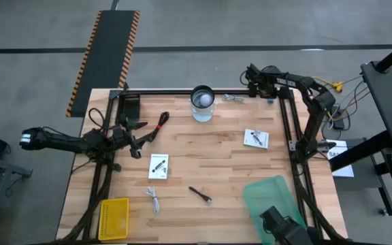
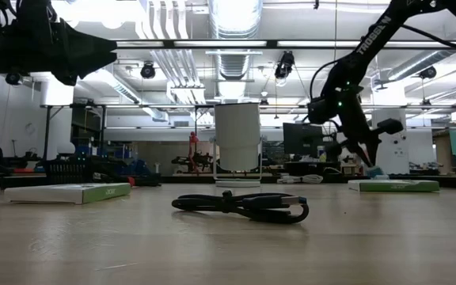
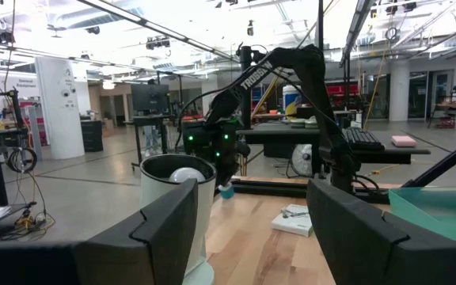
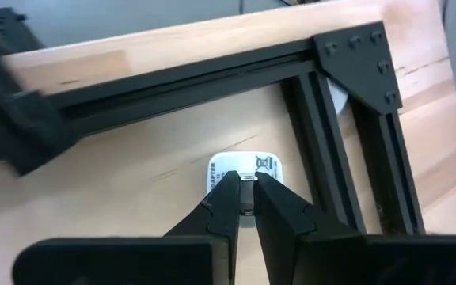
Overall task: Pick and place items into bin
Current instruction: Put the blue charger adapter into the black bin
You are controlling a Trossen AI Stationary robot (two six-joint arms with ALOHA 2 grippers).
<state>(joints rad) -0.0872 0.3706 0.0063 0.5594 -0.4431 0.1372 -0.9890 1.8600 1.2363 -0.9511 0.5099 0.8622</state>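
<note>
My right gripper (image 4: 246,207) is at the table's far right corner, inside the black frame's angle, pointing down and shut on a small white adapter (image 4: 240,166) with printed marks; it shows bluish in the high view (image 1: 269,100). My left gripper (image 1: 139,141) waits open at the left side, beside the black cable with red tie (image 1: 158,125). Two white packets (image 1: 158,165) (image 1: 256,139), two short white cables and a small coiled black cable lie flat on the table. The green bin (image 1: 272,197) stands at the near right. My right gripper pinches a small grey part (image 4: 246,194) at the near edge of the white adapter between its two fingertips, coming from above and pointing down. The adapter's white face (image 4: 236,168) shows just beyond the tips. Whether it rests on the table or is lifted, I cannot tell.
A clear jar with a dark rim (image 1: 203,102) stands at the far middle, holding a white ball. A yellow tray (image 1: 113,218) sits at the near left corner. Black frame rails (image 4: 323,150) close in the right gripper on two sides.
</note>
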